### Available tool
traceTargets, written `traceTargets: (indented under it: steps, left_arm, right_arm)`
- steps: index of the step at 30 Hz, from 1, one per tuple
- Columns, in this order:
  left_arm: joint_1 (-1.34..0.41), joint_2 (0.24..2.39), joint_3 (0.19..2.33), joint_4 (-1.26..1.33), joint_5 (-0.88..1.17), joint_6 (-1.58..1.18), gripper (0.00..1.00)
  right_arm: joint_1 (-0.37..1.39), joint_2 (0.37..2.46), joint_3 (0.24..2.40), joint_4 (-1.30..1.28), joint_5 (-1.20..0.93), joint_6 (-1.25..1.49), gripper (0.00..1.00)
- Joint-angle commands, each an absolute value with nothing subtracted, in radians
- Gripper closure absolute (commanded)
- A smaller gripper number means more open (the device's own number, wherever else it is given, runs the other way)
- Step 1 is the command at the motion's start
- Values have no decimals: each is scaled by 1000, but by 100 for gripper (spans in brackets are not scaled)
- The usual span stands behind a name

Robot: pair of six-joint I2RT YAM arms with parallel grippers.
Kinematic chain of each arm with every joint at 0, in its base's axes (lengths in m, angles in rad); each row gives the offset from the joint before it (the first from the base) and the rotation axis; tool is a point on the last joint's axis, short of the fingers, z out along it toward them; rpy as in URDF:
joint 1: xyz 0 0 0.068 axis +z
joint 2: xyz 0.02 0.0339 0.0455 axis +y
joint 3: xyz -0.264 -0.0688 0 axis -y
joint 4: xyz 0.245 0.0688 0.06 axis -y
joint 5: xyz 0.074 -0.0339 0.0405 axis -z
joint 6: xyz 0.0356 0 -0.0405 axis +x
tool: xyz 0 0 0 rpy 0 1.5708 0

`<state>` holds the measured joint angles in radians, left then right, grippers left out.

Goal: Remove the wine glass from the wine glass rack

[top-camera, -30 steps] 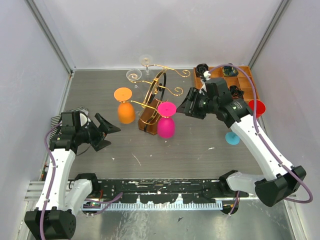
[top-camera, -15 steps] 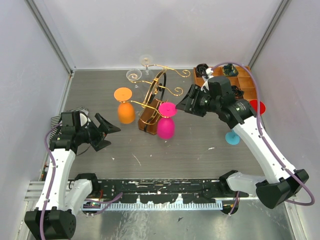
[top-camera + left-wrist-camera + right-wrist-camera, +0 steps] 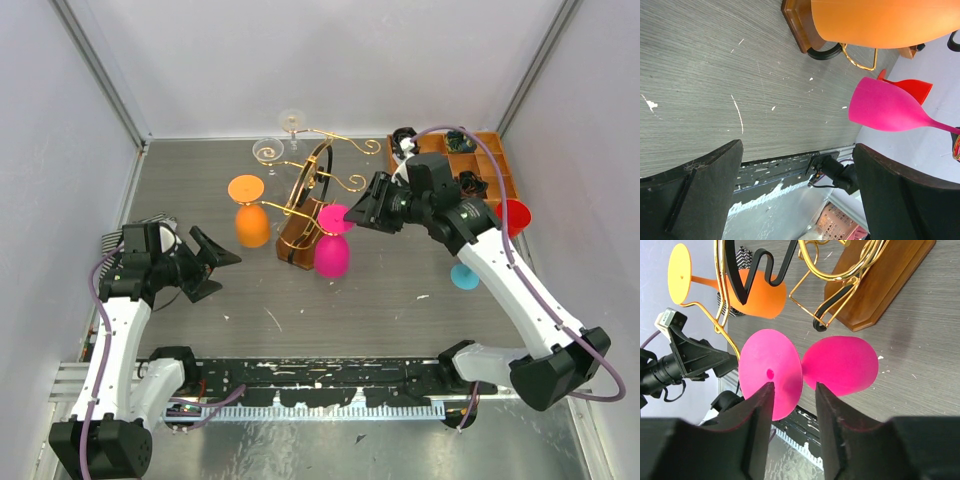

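The gold wire wine glass rack (image 3: 305,195) stands on its brown base mid-table. A pink wine glass (image 3: 332,250) hangs upside down from its right arm, an orange one (image 3: 250,225) from its left arm, and two clear glasses (image 3: 267,150) hang at the back. My right gripper (image 3: 362,215) is open just right of the pink foot. In the right wrist view its fingers (image 3: 760,410) straddle the edge of the pink glass's foot, apart from it. My left gripper (image 3: 215,262) is open and empty, left of the rack. In its view it (image 3: 797,170) faces the pink glass (image 3: 885,107).
An orange compartmented tray (image 3: 487,140) sits at the back right. A red glass (image 3: 513,215) and a blue glass (image 3: 463,275) lie under the right arm. A striped object (image 3: 150,222) lies by the left arm. Walls close in on three sides.
My right gripper has moved left toward the rack, bringing its open fingers up to the pink glass foot. The left arm and the glasses have not moved.
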<state>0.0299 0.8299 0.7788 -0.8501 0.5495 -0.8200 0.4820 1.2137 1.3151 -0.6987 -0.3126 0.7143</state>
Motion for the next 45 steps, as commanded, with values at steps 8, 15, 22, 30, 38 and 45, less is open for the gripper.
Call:
traceTargets:
  steps: [8,15,22,30,38,45]
  left_arm:
    - [31,827,768,-827,580,-812,2]
    - [31,821,777,-843,579,-802,2]
    - [30,816,775,-847,583,-801,2]
    - [31,811,763,-838,592,-804,2]
    - [31,808,748,-828,600,-815,2]
    - [31,807,749,-835,594,-809,2]
  right_arm:
    - [487,1215,1306,-578,-387,747,93]
    - [485,1189,1325,-525,-387,788,99]
    - [462,1140,1342,-563,-378,789,99]
    - [464,1027,1221,-525,-453,862,99]
    - [501,1037,1187,-490,-459,886,99]
    - [517,1140,1240,-409,-460,884,99]
